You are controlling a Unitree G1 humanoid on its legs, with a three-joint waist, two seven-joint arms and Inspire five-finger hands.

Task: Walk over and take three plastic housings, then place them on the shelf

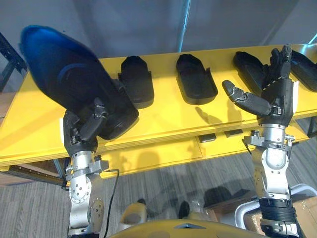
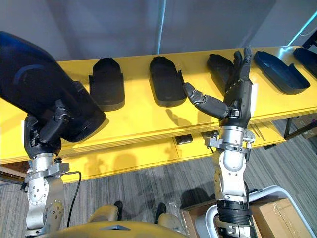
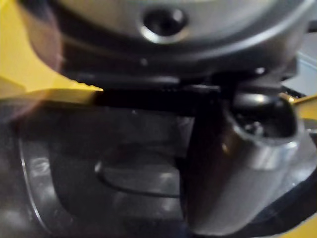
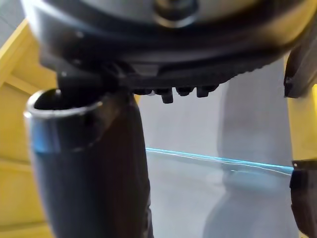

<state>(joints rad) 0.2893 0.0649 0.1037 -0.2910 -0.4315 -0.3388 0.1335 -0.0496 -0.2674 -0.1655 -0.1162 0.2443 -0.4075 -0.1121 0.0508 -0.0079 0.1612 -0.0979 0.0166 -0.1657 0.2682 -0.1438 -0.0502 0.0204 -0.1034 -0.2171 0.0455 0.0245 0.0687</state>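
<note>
While the left hand (image 2: 45,133) grips one dark plastic housing (image 2: 34,84) at the left end of the yellow shelf (image 2: 133,121), a row of five housings (image 2: 166,82) lies along the shelf (rightmost cut by the frame edge). Right hand (image 2: 240,99) is raised, fingers straight, thumb spread, holding nothing.

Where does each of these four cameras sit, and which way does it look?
Left eye: on the head, looking down at the yellow shelf; both arms show.
Right eye: beside it, sharing that scene.
Left wrist: looks along the left hand at its held housing.
Right wrist: looks along the open right hand toward the grey wall.
</note>
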